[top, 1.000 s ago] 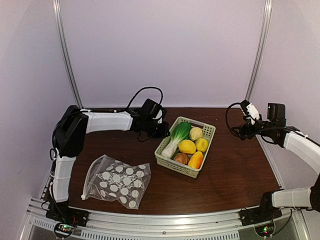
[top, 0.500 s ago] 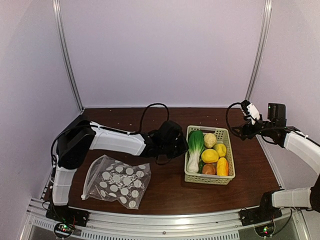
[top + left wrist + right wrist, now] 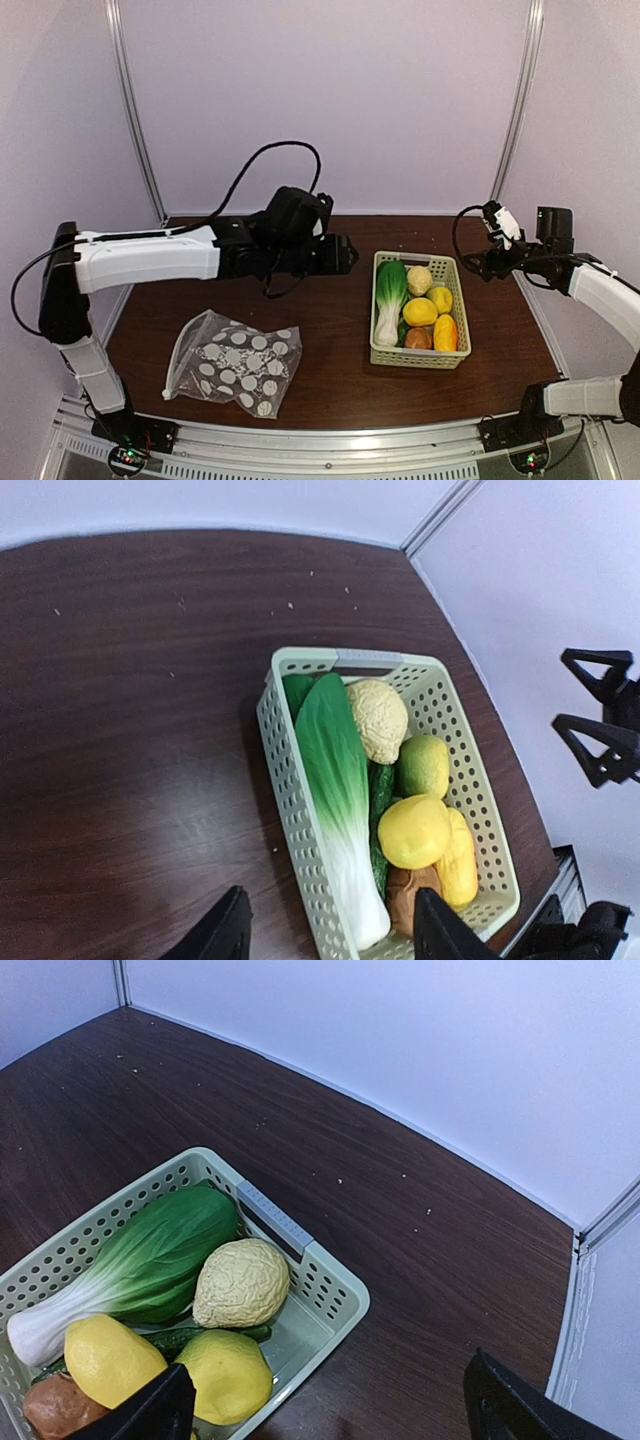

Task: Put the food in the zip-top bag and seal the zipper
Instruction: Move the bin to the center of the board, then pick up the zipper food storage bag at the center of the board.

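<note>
brown bench (image 3: 330, 340): food (image 3: 420, 311) sat in basket (image 3: 373, 300), none in bag (image 3: 235, 362). my l pincer (image 3: 332, 910) & r pincer (image 3: 330, 1400) were spread, empty; nxt: move l pincer to bag.

You are getting soft, even light coming from above, and the pale walls (image 3: 330, 100) are glowing lilac. The basket (image 3: 385, 352) is throwing only a faint shadow leftward onto the dark table (image 3: 330, 390), which is showing a dull sheen in the left wrist view. The zip-top bag (image 3: 232, 362) is catching small glints. The posts (image 3: 133, 110) are bowing at the left and right edges, and the top view is looking softer than both wrist views.
</note>
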Motion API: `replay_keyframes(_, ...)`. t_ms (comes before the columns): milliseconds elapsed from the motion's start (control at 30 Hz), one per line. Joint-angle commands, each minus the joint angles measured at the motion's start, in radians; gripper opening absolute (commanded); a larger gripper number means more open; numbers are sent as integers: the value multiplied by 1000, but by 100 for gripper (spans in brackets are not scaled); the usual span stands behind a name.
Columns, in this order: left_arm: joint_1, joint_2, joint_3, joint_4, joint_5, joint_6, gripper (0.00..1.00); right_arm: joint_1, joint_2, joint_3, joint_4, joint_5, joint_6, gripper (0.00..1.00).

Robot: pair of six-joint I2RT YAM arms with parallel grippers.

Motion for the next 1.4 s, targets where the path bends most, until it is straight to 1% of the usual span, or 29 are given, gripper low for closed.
replay_keyframes(0,6,-201,-115,-211,-107,246,60,-8,-17,21,-25,-53,15,93)
replay_keyframes(33,7,-239,-136,-257,-102,275,61,-8,-14,21,-29,-59,15,93)
replay_keyframes(67,7,-274,-158,-286,-64,321,62,-7,-9,22,-32,-63,15,93)
replay_keyframes(133,-4,-332,-190,-362,0,367,63,-6,1,26,-36,-67,13,93)
replay_keyframes(200,-46,-379,-213,-449,38,364,66,-6,8,31,-42,-70,11,93)
replay_keyframes(267,-88,-388,-214,-570,19,300,67,-6,11,36,-50,-71,7,93)
replay_keyframes(333,-113,-395,-212,-712,-77,155,67,-6,8,37,-53,-69,3,93)
replay_keyframes(367,-120,-415,-225,-758,-124,73,67,-6,7,37,-53,-66,2,93)
replay_keyframes(400,-124,-444,-249,-794,-166,-24,67,-6,5,37,-53,-64,1,93)
replay_keyframes(467,-124,-549,-320,-810,-232,-191,69,-6,5,37,-53,-61,0,93)
replay_keyframes(500,-124,-612,-366,-813,-270,-318,71,-7,5,37,-55,-62,-2,93)
replay_keyframes(567,-123,-750,-462,-808,-348,-464,78,-6,5,37,-57,-67,-2,93)
replay_keyframes(600,-120,-818,-504,-812,-385,-527,83,-6,6,38,-59,-69,-3,93)
replay_keyframes(633,-114,-878,-542,-819,-418,-574,95,-6,6,39,-59,-73,-2,93)
replay_keyframes(667,-102,-930,-577,-822,-436,-601,97,-6,6,40,-60,-75,-1,93)
replay_keyframes(733,-64,-1010,-627,-813,-440,-598,98,-6,4,40,-62,-80,1,93)
replay_keyframes(800,3,-1061,-666,-797,-408,-552,98,-6,1,40,-64,-81,1,93)
replay_keyframes(867,81,-1084,-698,-762,-345,-455,98,-6,-1,41,-64,-78,1,93)
replay_keyframes(933,172,-1096,-723,-725,-233,-367,98,-7,-2,41,-63,-76,1,93)
replay_keyframes(1000,263,-1097,-744,-692,-141,-283,98,-6,-2,41,-65,-74,0,93)
replay_keyframes(1133,409,-1048,-786,-663,58,-181,97,-6,5,42,-67,-75,-2,93)
replay_keyframes(1200,465,-1017,-821,-623,148,-123,95,-6,7,43,-69,-76,-2,93)
replay_keyframes(1233,493,-1006,-837,-597,215,-106,93,-6,8,42,-68,-75,-2,93)
replay_keyframes(1300,514,-989,-863,-543,290,-84,89,-6,9,41,-69,-75,-2,93)
replay_keyframes(1367,517,-982,-874,-509,314,-66,85,-6,12,42,-68,-74,-2,93)
